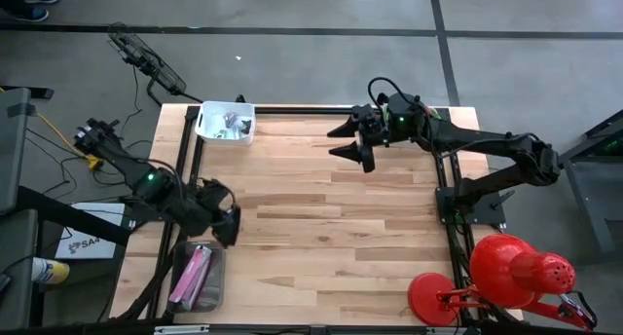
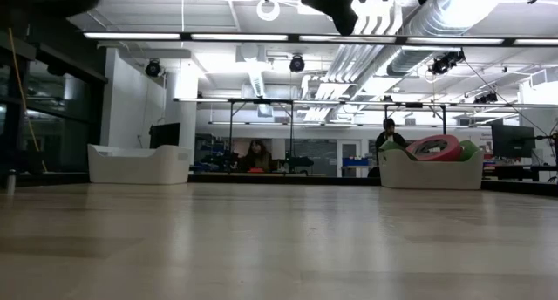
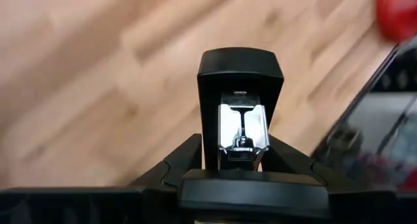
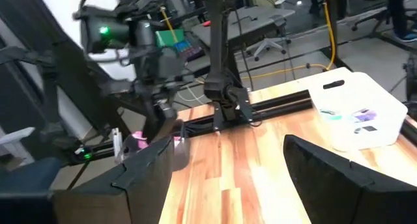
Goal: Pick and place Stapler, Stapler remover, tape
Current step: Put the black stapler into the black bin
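My left gripper (image 3: 238, 162) is shut on a black stapler (image 3: 241, 100) with a chrome magazine. In the high view it hangs above the table's left side (image 1: 226, 226), just past a clear bin (image 1: 216, 288) that holds pink things. My right gripper (image 1: 348, 140) waits open and raised over the far middle of the table, with nothing between its fingers (image 4: 228, 178). A white bin (image 1: 226, 121) with small items stands at the far left corner. The stapler remover and the tape I cannot pick out. My left gripper pinches the stapler's two long sides (image 3: 225, 155) between its two fingers, at the end nearest the wrist. The fingers slant down and lie along the stapler, which sticks out ahead of them. The stapler is lifted clear of the table.
A red desk lamp (image 1: 516, 272) stands at the near right corner. Black frame rails (image 1: 448, 208) run along the table's left, right and far edges. In the low view another white bin (image 2: 432, 171) with a pink ring shows at the right. The wooden middle (image 1: 321, 238) lies bare.
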Controlling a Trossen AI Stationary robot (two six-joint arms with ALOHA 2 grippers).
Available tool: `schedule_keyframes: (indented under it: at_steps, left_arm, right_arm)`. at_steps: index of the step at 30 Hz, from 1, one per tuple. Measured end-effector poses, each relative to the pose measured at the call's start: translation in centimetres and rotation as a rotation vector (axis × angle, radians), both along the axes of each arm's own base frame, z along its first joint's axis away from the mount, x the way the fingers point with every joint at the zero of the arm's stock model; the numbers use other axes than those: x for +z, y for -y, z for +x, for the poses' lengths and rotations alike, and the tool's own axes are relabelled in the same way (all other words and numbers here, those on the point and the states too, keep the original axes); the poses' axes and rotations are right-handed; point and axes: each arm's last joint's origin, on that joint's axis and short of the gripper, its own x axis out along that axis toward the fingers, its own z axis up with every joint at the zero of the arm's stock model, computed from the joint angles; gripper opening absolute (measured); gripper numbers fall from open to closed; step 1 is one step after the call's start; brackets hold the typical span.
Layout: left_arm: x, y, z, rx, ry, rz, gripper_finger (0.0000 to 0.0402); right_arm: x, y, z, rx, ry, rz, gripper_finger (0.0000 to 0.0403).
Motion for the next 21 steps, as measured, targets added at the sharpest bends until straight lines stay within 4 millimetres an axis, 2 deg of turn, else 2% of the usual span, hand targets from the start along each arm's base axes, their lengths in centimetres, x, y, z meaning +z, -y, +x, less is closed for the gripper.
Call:
schedule_keyframes:
  at_steps: [8, 21]
  left_arm:
    - [-1.3, 2.5, -0.5, -0.042, -0.198, -0.155, 0.0133]
    - [-4.6, 7.2, -0.2, 0.093, -0.451, -0.213, 0.0133]
  right_arm:
    - [-0.4, 0.2, 0.0, -0.063, -0.046, 0.004, 0.0279]
    - [-0.7, 0.2, -0.1, -0.107, -0.071, 0.004, 0.0279]
